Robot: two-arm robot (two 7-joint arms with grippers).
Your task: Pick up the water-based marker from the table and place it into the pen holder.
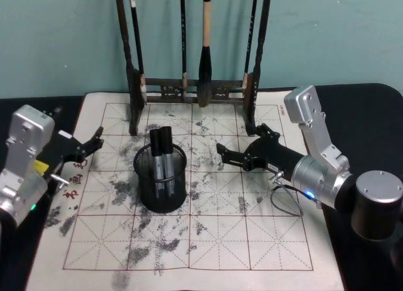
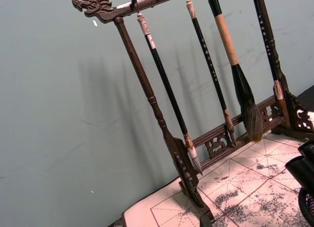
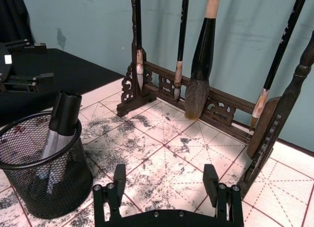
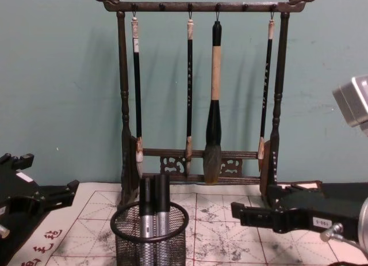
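In the head view the pen holder (image 1: 160,181), a round black wire-mesh cup with a thick rim, stands left of centre in the frame on a gridded, ink-stained practice mat (image 1: 252,240), and two water-based markers (image 1: 162,154) with black caps and grey barrels stand upright inside it, leaning side by side. The right gripper (image 1: 221,152) reaches in from the lower right of that frame and hovers just right of the holder, apart from it, its two black fingers spread and holding nothing; its own wrist view shows the fingers (image 3: 119,175) wide apart at the bottom edge, with the holder (image 3: 44,168) at the lower left and the markers (image 3: 61,121) sticking up out of it. The left gripper (image 1: 94,143) sits at the left edge of the head view, over the mat's left border and well apart from the holder, its fingers likewise parted and empty. Behind the mat, at the top centre of the head view, stands a dark wooden brush rack (image 1: 135,83) against a teal wall, and the chest view shows four calligraphy brushes (image 4: 214,105) hanging from its top bar, with the holder (image 4: 149,231) and its markers at the bottom centre of that frame
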